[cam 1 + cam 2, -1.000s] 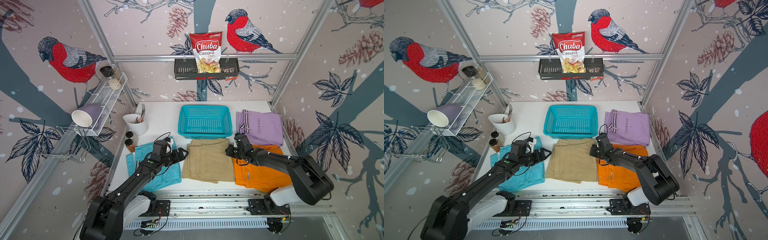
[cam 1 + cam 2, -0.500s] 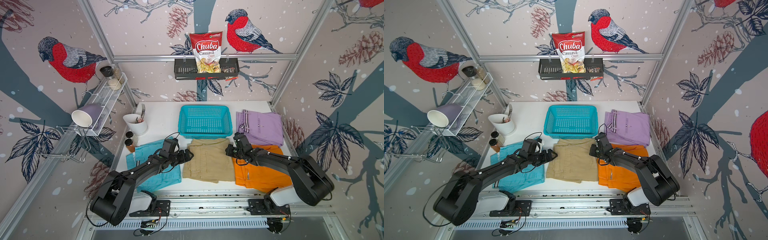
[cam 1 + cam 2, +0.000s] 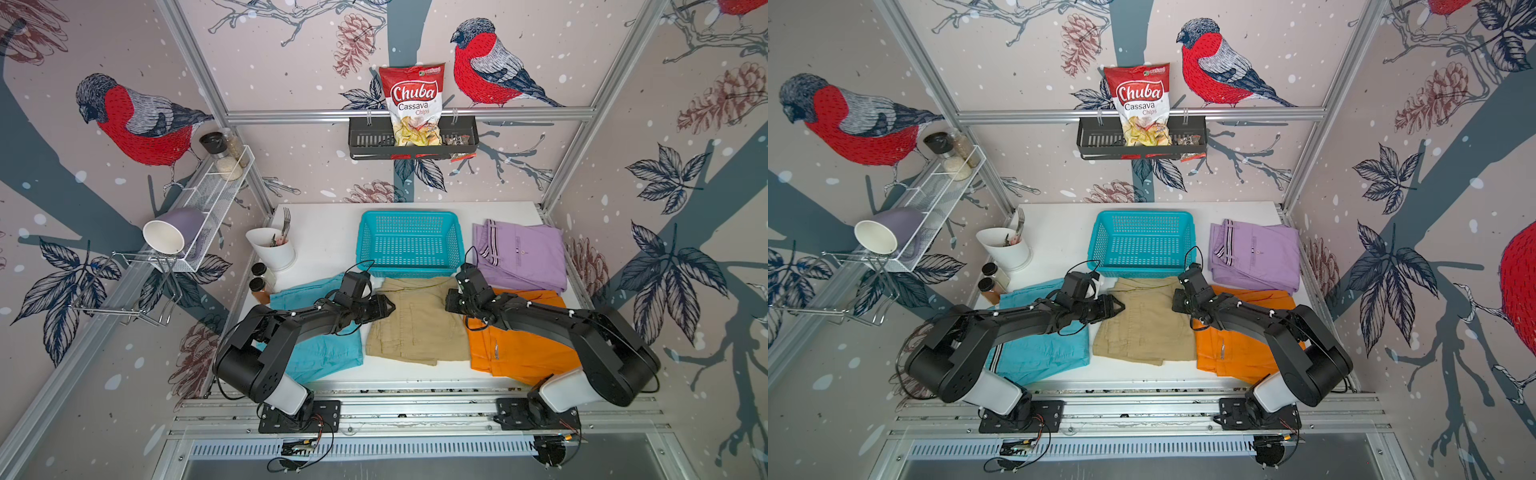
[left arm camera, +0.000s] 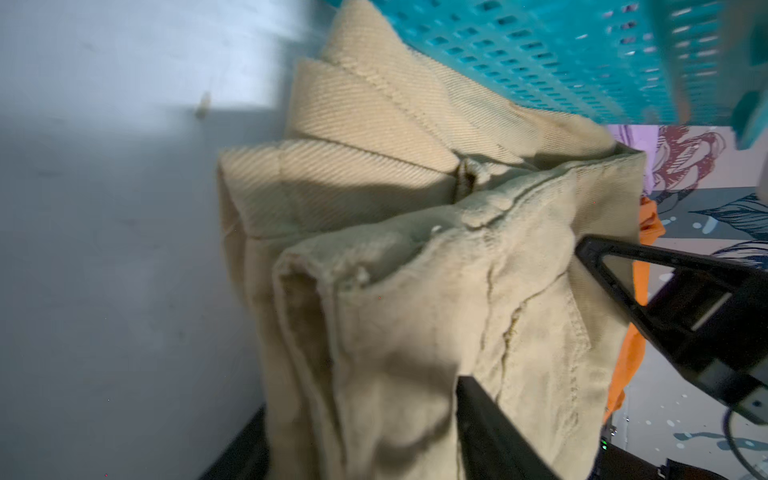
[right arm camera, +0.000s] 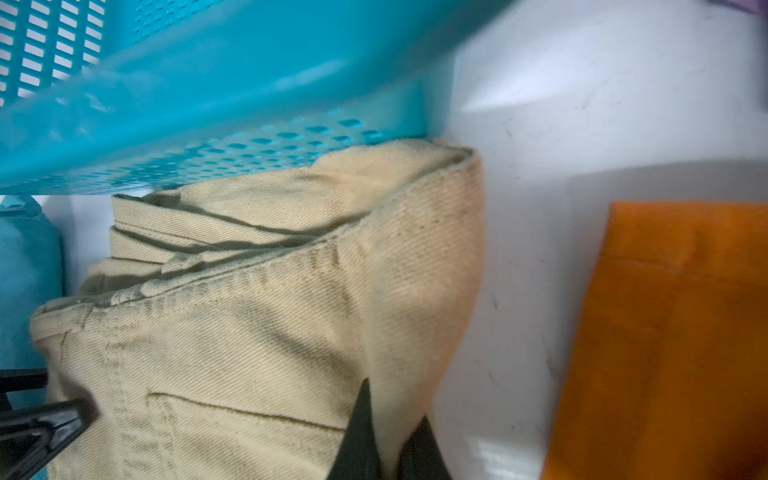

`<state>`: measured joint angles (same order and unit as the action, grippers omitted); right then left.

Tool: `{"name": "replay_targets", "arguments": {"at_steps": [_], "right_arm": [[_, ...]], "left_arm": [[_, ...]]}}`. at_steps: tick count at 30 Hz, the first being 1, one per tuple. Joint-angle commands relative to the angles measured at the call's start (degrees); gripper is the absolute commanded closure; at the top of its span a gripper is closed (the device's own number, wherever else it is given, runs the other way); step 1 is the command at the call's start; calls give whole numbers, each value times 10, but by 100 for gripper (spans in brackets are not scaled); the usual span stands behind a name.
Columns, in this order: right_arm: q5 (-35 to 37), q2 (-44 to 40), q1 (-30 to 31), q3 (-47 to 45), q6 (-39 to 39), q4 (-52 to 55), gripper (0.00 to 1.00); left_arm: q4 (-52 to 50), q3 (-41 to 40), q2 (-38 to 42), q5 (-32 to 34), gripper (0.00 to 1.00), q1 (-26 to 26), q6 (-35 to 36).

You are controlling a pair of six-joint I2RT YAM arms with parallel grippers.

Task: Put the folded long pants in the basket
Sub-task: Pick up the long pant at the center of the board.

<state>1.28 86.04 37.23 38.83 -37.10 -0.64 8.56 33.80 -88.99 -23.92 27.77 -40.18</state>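
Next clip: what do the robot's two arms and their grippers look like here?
The left arm and right arm are matte black jointed links with bulky round shoulder housings on white base segments. Thin black cables loop loose near each wrist. The left gripper and right gripper have black, triangular, open-frame fingers. No lettering is readable.

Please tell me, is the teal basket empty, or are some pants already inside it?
Empty. In both top views the basket's perforated floor is fully visible, and no cloth lies inside it.
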Motion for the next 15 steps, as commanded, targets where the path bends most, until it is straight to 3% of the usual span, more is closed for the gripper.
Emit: {"name": "replay_targets", "arguments": {"at_steps": [1,3,9,15], "right_arm": [[18,5,5,8,11,3,100],[16,5,5,8,11,4,100],[2,-16,6,-4,5,-7,100],[-13,-109,52,-27,-25,11,100]], "left_arm": [[-83,-3,-15,-5,75,5,-1],[-90,2,-20,-1,99,5,0],[-113,8,3,17,100,8,2],[-128,-18,134,48,100,52,-35]]}}
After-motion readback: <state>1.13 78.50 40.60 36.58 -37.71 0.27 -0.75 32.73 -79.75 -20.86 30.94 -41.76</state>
